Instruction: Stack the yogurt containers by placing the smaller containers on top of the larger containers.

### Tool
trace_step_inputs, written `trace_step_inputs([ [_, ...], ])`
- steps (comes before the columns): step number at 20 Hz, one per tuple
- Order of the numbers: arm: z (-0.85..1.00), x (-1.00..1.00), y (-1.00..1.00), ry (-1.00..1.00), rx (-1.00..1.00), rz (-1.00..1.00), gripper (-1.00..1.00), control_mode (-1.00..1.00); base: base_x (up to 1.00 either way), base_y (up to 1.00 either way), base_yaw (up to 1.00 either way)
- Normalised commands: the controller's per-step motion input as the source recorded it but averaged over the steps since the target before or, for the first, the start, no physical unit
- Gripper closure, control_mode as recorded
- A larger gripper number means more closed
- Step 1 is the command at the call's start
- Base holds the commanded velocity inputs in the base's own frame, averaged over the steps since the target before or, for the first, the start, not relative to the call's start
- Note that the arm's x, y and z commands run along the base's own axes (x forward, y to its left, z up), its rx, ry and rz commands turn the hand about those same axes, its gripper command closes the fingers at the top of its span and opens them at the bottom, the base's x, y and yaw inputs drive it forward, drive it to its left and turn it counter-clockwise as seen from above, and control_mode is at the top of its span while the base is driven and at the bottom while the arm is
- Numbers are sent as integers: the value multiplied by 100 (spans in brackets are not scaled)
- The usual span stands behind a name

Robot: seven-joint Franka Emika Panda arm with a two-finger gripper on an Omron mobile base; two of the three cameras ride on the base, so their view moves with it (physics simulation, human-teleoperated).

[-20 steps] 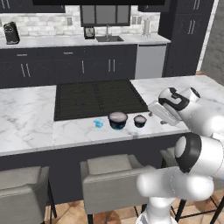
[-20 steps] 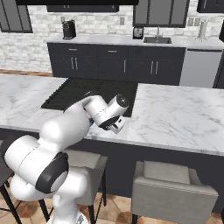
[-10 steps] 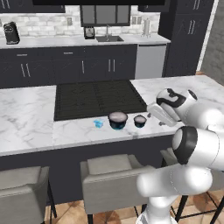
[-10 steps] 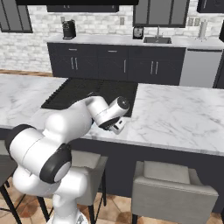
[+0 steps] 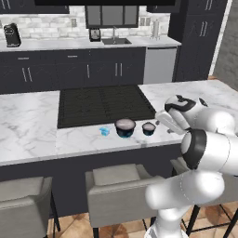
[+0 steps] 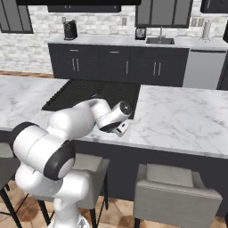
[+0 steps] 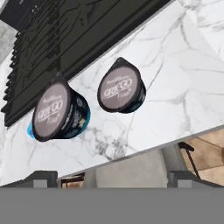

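"GRIEGO" is printed on the pale grey-pink lids of the wide dark round cup [image 7: 59, 113] and the smaller dark round cup [image 7: 121, 86]

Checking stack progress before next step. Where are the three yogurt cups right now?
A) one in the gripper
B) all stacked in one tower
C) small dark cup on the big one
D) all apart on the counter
D: the widest dark cup, lesser dark cup and light-blue cup sit apart in a row on the counter, and the gripper is open, holding nothing.
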Motion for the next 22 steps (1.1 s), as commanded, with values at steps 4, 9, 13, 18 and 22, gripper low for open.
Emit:
trace_step_inputs([
  [4,-10,3,0,-3,0,0,-100,-100,0,0,0],
  [9,-5,3,0,-1,0,0,-100,-100,0,0,0],
  [13,0,6,0,0,0,0,-100,-100,0,0,0],
  [18,0,8,0,0,0,0,-100,-100,0,0,0],
  [22,-2,11,2,0,0,0,-100,-100,0,0,0],
])
